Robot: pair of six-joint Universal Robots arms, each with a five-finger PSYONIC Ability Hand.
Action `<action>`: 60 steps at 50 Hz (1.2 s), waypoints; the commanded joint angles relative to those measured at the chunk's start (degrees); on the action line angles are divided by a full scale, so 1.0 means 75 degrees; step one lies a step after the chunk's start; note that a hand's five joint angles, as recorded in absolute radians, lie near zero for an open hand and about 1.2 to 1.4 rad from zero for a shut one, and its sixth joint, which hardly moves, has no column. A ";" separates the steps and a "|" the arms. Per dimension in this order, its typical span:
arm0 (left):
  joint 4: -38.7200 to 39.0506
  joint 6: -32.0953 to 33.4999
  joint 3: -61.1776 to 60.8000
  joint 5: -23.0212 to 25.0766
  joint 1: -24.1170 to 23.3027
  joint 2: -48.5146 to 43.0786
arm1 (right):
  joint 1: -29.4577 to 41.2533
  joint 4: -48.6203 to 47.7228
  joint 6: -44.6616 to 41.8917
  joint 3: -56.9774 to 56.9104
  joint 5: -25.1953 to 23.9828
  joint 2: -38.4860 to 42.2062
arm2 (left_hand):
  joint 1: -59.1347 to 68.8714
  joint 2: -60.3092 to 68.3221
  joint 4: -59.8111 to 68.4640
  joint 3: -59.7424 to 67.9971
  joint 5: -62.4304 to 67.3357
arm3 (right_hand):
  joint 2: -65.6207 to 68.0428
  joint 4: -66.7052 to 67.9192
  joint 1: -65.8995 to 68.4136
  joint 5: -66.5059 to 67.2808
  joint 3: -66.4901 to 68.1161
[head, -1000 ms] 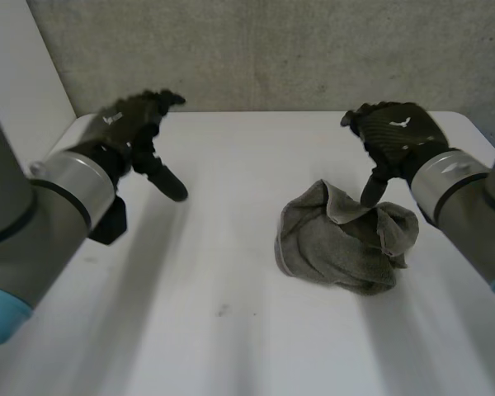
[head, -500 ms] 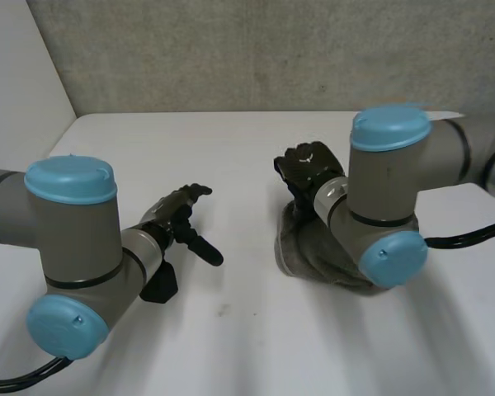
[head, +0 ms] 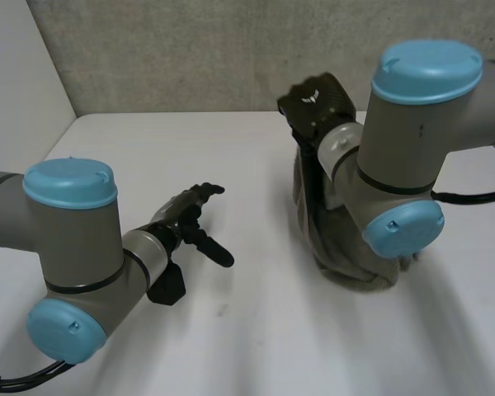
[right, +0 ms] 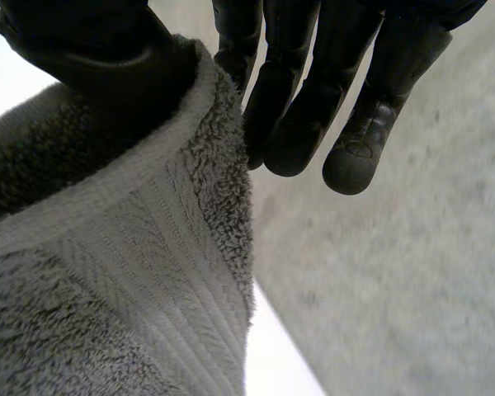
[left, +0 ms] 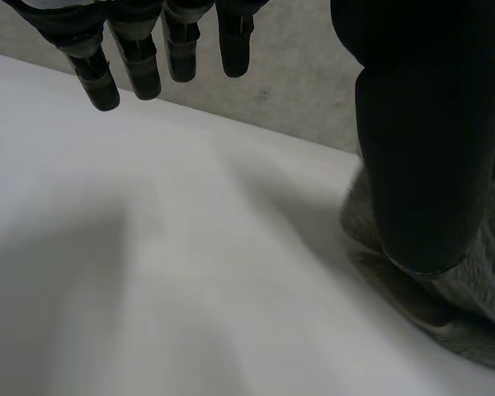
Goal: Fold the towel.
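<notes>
The grey towel (head: 347,270) hangs in a bunched column from my right hand (head: 317,104), with its lower end resting crumpled on the white table (head: 231,330). In the right wrist view the thumb and fingers (right: 312,99) pinch a hemmed edge of the towel (right: 107,289). My right arm's elbow hides much of the cloth in the head view. My left hand (head: 189,219) hovers low over the table to the left of the towel, fingers (left: 132,58) straight and spread, holding nothing. Past its thumb lies the towel's lower part (left: 478,307).
A grey wall (head: 231,49) runs along the table's far edge and a white wall (head: 16,91) stands at the left. Bare tabletop stretches between the hands and toward the front edge.
My right hand has closed on the towel's edge and lifted it, pulling the heap up into a hanging column. My left hand has come nearer and lower, still open.
</notes>
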 commanded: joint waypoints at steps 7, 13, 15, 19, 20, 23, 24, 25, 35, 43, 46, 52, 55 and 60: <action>0.0029 -0.0880 -0.0171 0.0265 0.0159 0.0510 | 0.0998 -0.0016 0.0009 -0.1365 0.0220 -0.0104 | 0.0068 0.0120 0.0113 0.0114 -0.0171 | 0.0507 0.0444 0.0412 0.0413 0.0562; 0.0052 -0.0892 -0.0288 0.0254 0.0347 0.0698 | 0.1068 0.0030 0.0055 -0.2558 0.0618 -0.0093 | 0.0046 0.0098 0.0091 0.0092 -0.0193 | 0.0507 0.0444 0.0412 0.0413 0.0562; 0.0110 -0.0892 -0.0300 0.0254 0.0347 0.0698 | 0.1092 0.0066 0.0091 -0.2899 0.0642 -0.0151 | 0.0046 0.0098 0.0091 0.0092 -0.0193 | 0.0507 0.0444 0.0412 0.0413 0.0562; 0.0228 -0.0915 -0.0359 0.0254 0.0335 0.0686 | 0.1092 0.0054 0.0091 -0.3229 0.0677 -0.0257 | 0.0046 0.0098 0.0091 0.0092 -0.0193 | 0.0507 0.0444 0.0412 0.0413 0.0562; 0.0263 -0.0950 -0.0382 0.0254 0.0335 0.0675 | 0.1092 0.0066 0.0091 -0.3449 0.0712 -0.0315 | 0.0068 0.0120 0.0113 0.0114 -0.0171 | 0.0507 0.0444 0.0412 0.0413 0.0562; 0.0286 -0.1021 -0.0394 0.0265 0.0335 0.0663 | 0.1092 0.0159 0.0079 -0.3873 0.0829 -0.0386 | 0.0068 0.0120 0.0113 0.0114 -0.0171 | 0.0507 0.0444 0.0412 0.0413 0.0562; 0.0286 -0.1055 -0.0405 0.0265 0.0335 0.0663 | 0.1092 0.0206 0.0021 -0.4036 0.0876 -0.0397 | 0.0068 0.0120 0.0113 0.0114 -0.0171 | 0.0507 0.0444 0.0412 0.0413 0.0562; 0.0298 -0.1079 -0.0440 0.0265 0.0335 0.0674 | 0.1092 0.0264 -0.0026 -0.4200 0.0876 -0.0397 | 0.0091 0.0142 0.0135 0.0136 -0.0148 | 0.0507 0.0444 0.0412 0.0413 0.0562; 0.0310 -0.1103 -0.0511 0.0347 0.0323 0.0686 | 0.1057 0.0347 -0.0728 -0.4213 0.0900 -0.0292 | 0.0158 0.0210 0.0203 0.0204 -0.0081 | 0.0507 0.0444 0.0412 0.0413 0.0562; 0.0415 -0.1032 -0.0511 0.0418 0.0218 0.0511 | 0.0753 0.0452 -0.0870 -0.3301 0.1111 -0.0315 | 0.0314 0.0366 0.0359 0.0360 0.0076 | 0.0507 0.0444 0.0412 0.0413 0.0562; 0.0590 -0.0986 -0.0499 0.0418 0.0194 0.0440 | 0.0460 0.0452 -0.0893 -0.2844 0.1111 -0.0327 | 0.0337 0.0389 0.0382 0.0383 0.0098 | 0.0507 0.0444 0.0412 0.0413 0.0562; 0.0989 -0.0962 -0.0382 0.0429 0.0159 0.0335 | -0.0243 0.0406 -0.1174 -0.1942 0.1087 -0.0280 | 0.0517 0.0569 0.0561 0.0563 0.0278 | 0.0507 0.0444 0.0412 0.0413 0.0562; 0.1025 -0.0962 -0.0359 0.0430 0.0136 0.0335 | -0.0432 0.0382 -0.1210 -0.1752 0.1099 -0.0233 | 0.0674 0.0726 0.0719 0.0720 0.0435 | 0.0507 0.0444 0.0412 0.0413 0.0562; 0.1036 -0.0950 -0.0148 0.0628 -0.0110 0.0311 | -0.1157 0.0429 -0.1117 -0.1378 0.1098 0.0001 | 0.2108 0.2159 0.2152 0.2153 0.1869 | 0.0507 0.0444 0.0412 0.0413 0.0562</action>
